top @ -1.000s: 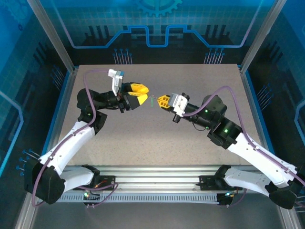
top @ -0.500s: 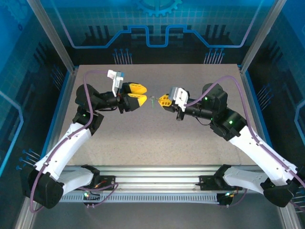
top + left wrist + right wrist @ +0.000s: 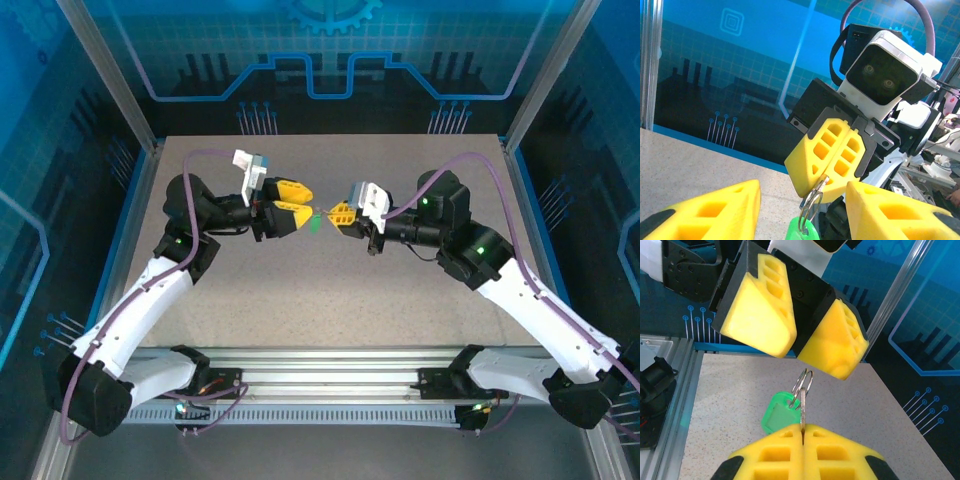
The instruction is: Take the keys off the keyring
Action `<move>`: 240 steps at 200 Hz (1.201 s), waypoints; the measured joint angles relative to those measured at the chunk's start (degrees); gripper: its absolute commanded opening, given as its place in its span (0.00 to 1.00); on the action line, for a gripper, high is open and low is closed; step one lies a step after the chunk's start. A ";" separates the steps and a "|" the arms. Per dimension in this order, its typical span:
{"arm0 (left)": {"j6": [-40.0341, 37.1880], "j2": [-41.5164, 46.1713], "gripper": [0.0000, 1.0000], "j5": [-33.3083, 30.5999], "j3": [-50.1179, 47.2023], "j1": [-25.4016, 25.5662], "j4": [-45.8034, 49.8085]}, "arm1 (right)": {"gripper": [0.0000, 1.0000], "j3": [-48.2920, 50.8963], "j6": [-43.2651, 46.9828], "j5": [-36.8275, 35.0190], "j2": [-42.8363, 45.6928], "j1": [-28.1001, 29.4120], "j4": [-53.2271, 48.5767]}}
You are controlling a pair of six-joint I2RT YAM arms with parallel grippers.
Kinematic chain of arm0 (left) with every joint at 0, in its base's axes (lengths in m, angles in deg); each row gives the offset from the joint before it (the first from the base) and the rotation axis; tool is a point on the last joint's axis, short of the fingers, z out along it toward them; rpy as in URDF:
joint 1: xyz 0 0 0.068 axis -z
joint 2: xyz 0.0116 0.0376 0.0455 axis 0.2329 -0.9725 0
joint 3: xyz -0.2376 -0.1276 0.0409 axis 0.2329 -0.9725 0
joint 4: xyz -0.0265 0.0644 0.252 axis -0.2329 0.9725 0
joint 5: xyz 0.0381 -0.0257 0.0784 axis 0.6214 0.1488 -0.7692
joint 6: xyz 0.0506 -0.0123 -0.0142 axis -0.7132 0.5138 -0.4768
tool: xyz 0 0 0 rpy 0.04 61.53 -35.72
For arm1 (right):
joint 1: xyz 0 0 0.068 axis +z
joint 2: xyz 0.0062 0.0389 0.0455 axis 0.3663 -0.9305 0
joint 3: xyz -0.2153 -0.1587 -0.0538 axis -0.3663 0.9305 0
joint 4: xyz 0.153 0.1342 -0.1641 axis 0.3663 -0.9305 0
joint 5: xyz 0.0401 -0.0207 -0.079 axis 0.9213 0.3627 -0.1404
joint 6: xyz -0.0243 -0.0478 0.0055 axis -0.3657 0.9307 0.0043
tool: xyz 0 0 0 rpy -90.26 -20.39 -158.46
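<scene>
My right gripper [image 3: 803, 429] is shut on a thin metal key [image 3: 802, 412], whose blade stands edge-on out of the seam between the pads. A steel keyring [image 3: 803, 381] hangs from the key and carries a green plastic tag [image 3: 778, 413]. In the left wrist view the keyring [image 3: 811, 204] and the green tag [image 3: 803, 231] hang below the shut right fingers [image 3: 832, 155]. My left gripper [image 3: 803, 200] is open, its yellow fingers either side of the ring without touching it. From above, the left gripper [image 3: 308, 200] and right gripper [image 3: 336, 213] meet tip to tip over the table.
The grey speckled table [image 3: 330, 290] lies below both grippers. Blue panels and metal frame posts [image 3: 530, 90] wall it on three sides. The arm bases sit on the rail at the near edge [image 3: 330, 385].
The right gripper has turned a little almost in place, carrying the key and ring. The left gripper has moved slightly down, so the ring now hangs between its open fingers.
</scene>
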 measured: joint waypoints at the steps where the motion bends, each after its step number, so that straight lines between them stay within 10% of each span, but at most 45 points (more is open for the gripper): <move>1: 0.00 0.00 0.48 0.00 0.00 0.00 0.02 | 0.00 0.00 0.00 0.00 0.00 -0.02 0.00; 66: -1.25 -1.03 0.39 0.87 0.68 1.16 1.27 | 0.00 -0.15 -0.63 0.44 -0.37 -0.50 0.00; 115: -2.32 -1.11 0.00 1.20 0.94 1.46 2.32 | 0.00 -0.37 -1.07 1.01 -0.57 -0.87 -0.02; 240: 10.88 -2.71 0.00 0.70 0.39 2.25 -11.50 | 0.00 12.94 8.26 -14.78 7.89 9.42 16.24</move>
